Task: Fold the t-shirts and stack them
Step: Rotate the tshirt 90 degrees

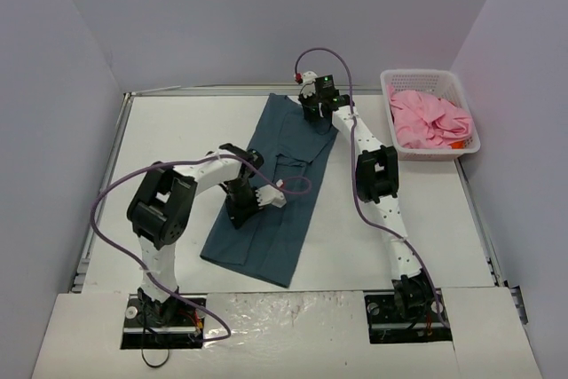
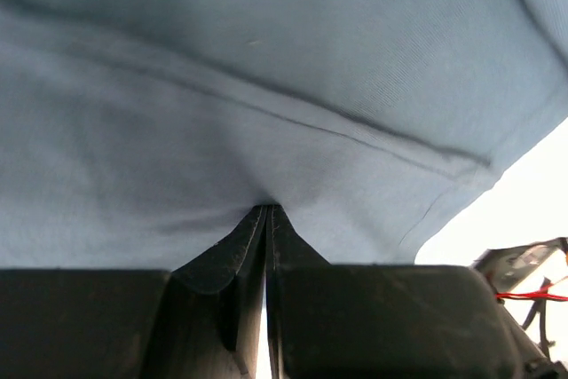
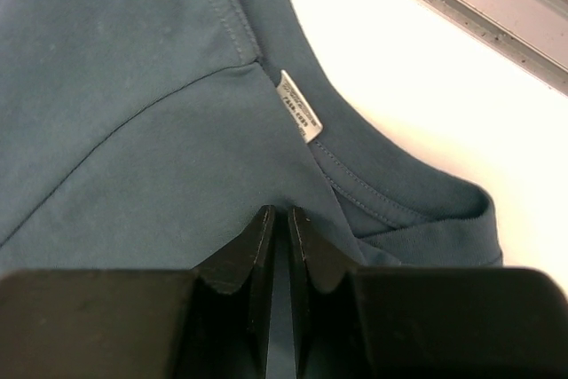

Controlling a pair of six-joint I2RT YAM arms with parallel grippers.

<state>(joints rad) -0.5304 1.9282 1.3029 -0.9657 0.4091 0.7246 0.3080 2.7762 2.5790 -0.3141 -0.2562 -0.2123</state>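
Teal t-shirt (image 1: pixel 266 239) lies as 1 long folded strip, diagonal across table (image 1: pixel 173 135), collar end far. L gripper (image 2: pixel 268 210) is mid-strip, claw closed tight w/ a pucker of teal cloth nipped at the tips. R gripper (image 3: pixel 277 212) is at the far end, tips on cloth just beside the collar (image 3: pixel 390 194) and its white label (image 3: pixel 300 111); claw narrow, a thin slit showing. I can't tell if it grips anything. Pink t-shirt (image 1: pixel 428 117) is bunched in white basket (image 1: pixel 417 75), far R corner.
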